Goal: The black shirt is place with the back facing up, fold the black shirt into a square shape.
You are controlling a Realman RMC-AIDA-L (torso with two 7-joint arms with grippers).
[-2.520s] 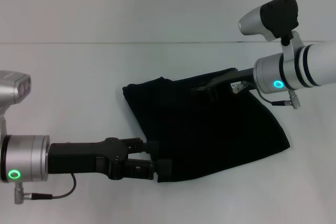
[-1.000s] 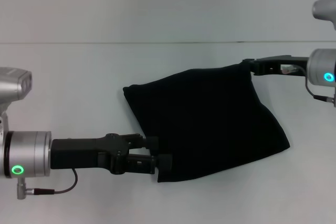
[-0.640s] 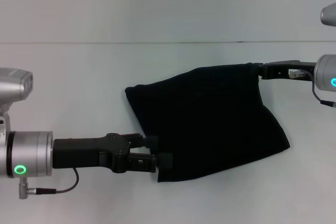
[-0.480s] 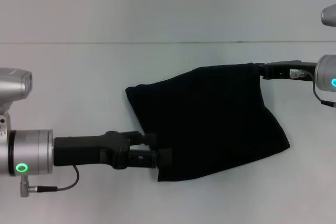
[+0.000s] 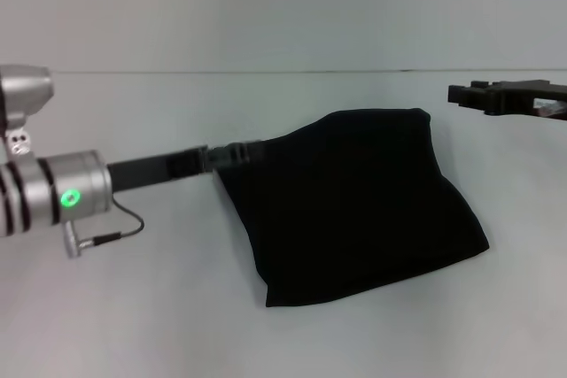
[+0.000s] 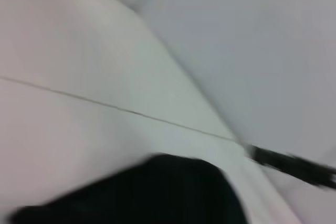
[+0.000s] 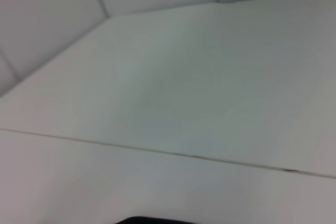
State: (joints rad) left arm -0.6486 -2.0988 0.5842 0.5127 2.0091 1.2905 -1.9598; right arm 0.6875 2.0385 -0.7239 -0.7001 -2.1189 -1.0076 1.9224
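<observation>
Fabric of the black shirt (image 5: 354, 205) lies folded into a rough four-sided bundle at centre frame on the white table (image 5: 133, 307). Left gripper (image 5: 232, 151) touches the bundle's upper-left corner; finger state cannot be determined. Right gripper (image 5: 461, 95) hovers at the upper right, apart from the shirt; finger state cannot be determined
</observation>
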